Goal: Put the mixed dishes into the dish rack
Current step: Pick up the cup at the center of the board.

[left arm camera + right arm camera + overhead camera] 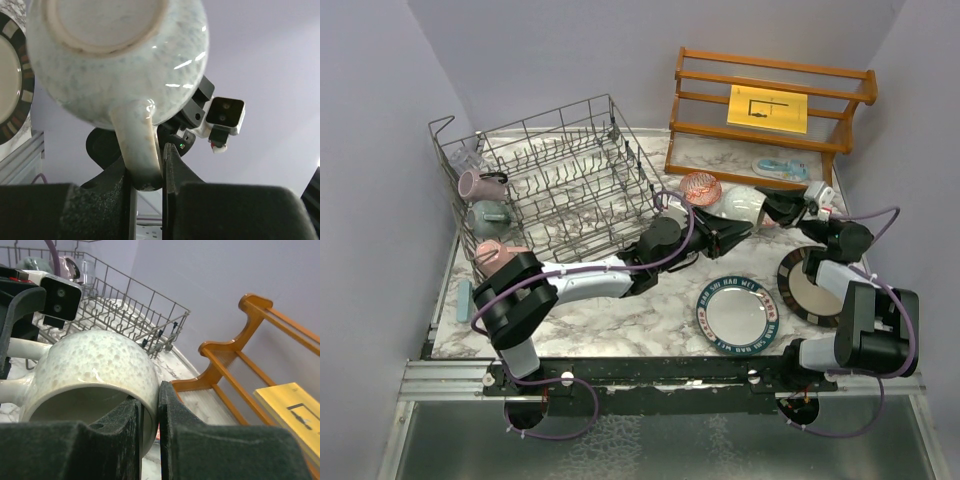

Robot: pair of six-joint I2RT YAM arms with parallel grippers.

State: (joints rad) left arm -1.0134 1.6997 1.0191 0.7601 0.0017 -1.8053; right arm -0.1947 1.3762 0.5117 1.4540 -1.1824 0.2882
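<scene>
Both sets of fingers are closed on the white mug [120, 55]: my left fingers [100, 205] pinch its handle and my right fingers [75, 450] clamp its rim, so it hangs between my arms above the tabletop [630, 310], just right of the dish rack [582, 185]. Along the rack's left side sit the clear glass [467, 158], mauve mug [480, 185], grey mug [486, 217] and pink mug [495, 253], which I count as loaded. Left to load, as I judge it: this mug, the red-patterned bowl [700, 187], the blue-rimmed plate [737, 315] and the dark-rimmed plate [813, 288].
</scene>
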